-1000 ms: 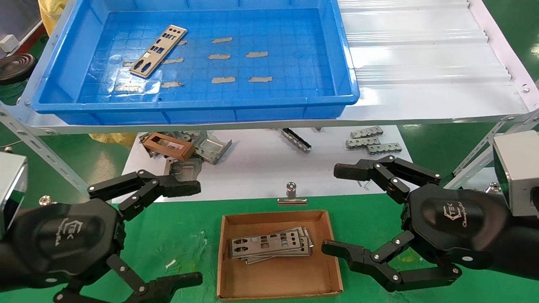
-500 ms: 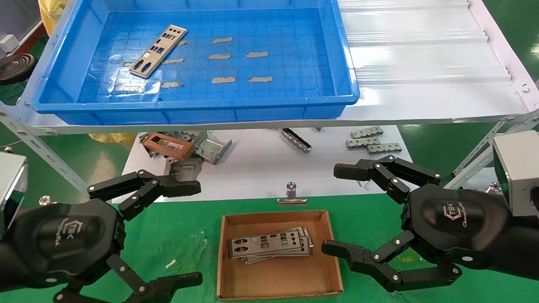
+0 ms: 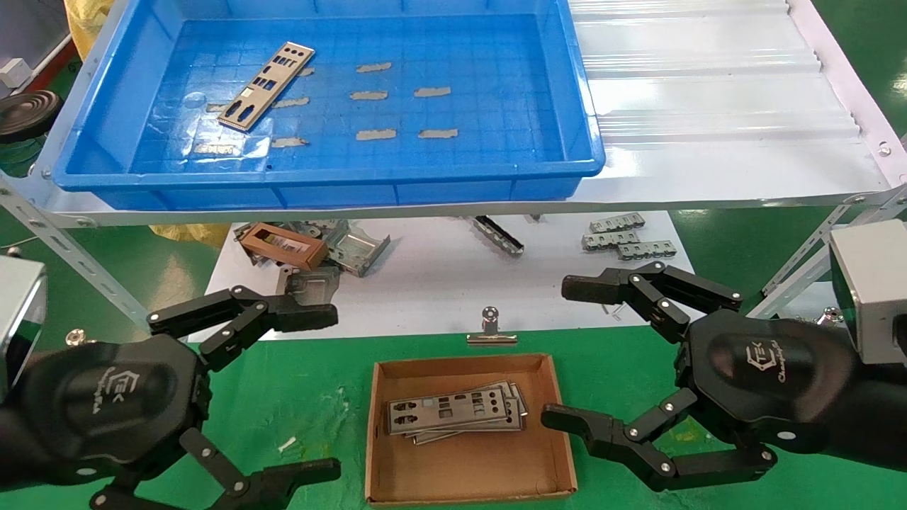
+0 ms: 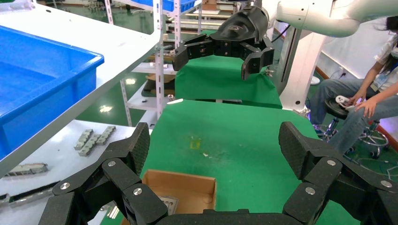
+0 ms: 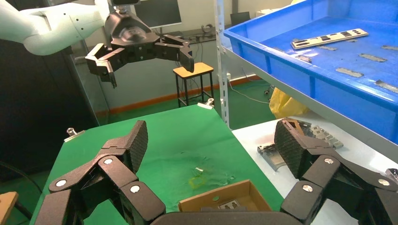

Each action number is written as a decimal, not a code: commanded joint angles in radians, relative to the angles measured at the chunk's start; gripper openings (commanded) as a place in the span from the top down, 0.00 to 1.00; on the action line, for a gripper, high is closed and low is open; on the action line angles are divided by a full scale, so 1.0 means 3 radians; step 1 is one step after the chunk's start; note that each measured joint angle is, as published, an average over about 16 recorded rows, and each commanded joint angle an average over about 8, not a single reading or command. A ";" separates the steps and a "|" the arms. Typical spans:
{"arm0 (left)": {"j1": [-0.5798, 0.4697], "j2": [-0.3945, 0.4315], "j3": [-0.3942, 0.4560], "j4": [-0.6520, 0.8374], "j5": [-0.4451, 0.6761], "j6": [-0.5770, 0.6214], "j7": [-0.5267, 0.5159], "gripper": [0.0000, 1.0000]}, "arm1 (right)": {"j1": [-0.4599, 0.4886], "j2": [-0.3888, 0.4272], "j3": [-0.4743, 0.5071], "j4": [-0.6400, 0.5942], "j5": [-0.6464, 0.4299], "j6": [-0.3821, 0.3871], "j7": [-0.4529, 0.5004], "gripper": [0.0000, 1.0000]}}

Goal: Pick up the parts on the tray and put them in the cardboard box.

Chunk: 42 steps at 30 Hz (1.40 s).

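One silver-grey part (image 3: 266,86) lies slanted at the left of the blue tray (image 3: 581,106), on the raised shelf; it also shows in the right wrist view (image 5: 328,38). The cardboard box (image 3: 468,467) sits on the green mat between my grippers and holds several stacked parts (image 3: 455,411). My left gripper (image 3: 322,389) is open and empty, left of the box. My right gripper (image 3: 574,352) is open and empty, right of the box. In the wrist views the box (image 4: 180,188) (image 5: 220,198) lies below each gripper's open jaws.
Grey tape patches (image 3: 372,95) dot the tray floor. Below the shelf, a white sheet (image 3: 439,273) carries folded metal frames (image 3: 354,244), a brown frame piece (image 3: 282,245) and grey strips (image 3: 627,241). A binder clip (image 3: 490,329) sits just behind the box.
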 commanded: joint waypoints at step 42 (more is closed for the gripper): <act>0.0000 0.0000 0.0000 0.0000 0.0000 0.0000 0.0000 0.00 | 0.0000 0.0000 0.0000 0.0000 0.0000 0.0000 0.0000 0.00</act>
